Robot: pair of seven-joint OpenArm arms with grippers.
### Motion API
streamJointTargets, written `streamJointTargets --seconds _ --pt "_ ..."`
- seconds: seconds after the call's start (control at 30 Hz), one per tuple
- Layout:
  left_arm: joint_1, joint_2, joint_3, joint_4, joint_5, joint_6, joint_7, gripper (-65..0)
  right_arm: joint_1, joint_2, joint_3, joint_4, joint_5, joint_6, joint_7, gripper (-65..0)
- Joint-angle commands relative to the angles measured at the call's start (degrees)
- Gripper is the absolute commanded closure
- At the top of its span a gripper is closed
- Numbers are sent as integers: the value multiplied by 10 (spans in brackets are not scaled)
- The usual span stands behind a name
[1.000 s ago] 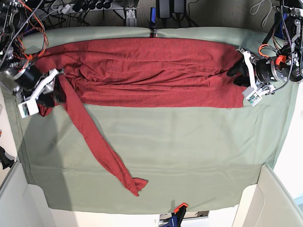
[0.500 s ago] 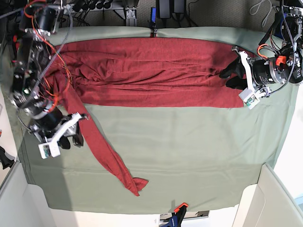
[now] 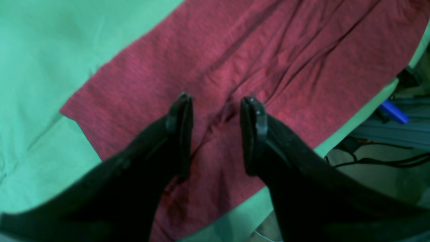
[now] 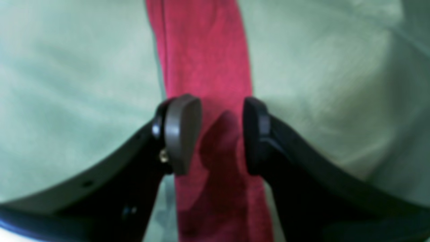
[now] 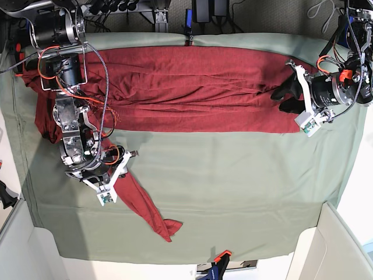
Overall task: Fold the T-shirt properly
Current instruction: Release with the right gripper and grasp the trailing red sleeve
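The dark red T-shirt (image 5: pixel 186 87) lies spread across the far half of the table. One long sleeve (image 5: pixel 148 213) runs diagonally toward the front edge. My right gripper (image 5: pixel 119 175) is open above the upper part of that sleeve. In the right wrist view the sleeve (image 4: pixel 205 50) passes as a narrow strip between the open fingers of the gripper (image 4: pixel 220 131). My left gripper (image 5: pixel 284 96) is open over the shirt's right end. In the left wrist view the left gripper (image 3: pixel 216 111) hangs over wrinkled shirt fabric (image 3: pixel 268 50) near a corner of the cloth. Neither gripper holds cloth.
The sage green table cover (image 5: pixel 233 186) lies under everything. An orange clamp (image 5: pixel 220 256) is at the front edge and a blue clamp (image 5: pixel 188 20) at the back edge. White box walls (image 5: pixel 341 245) stand at the front corners. Cables hang behind the table.
My right arm has swung from the shirt's left end toward the front and now hovers over the sleeve. My left gripper has shifted slightly inward over the shirt's right end.
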Motion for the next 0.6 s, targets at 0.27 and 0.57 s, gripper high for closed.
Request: streamJointTargets --seconds 0.27,0.57 --pt "-9 -11 -7 7 -3 -3 -14 -265 12 -2 0 13 41 29 -1 0" --pt "-11 -11 -7 7 26 -3 -42 -265 -4 -55 -1 78 101 101 -37 0"
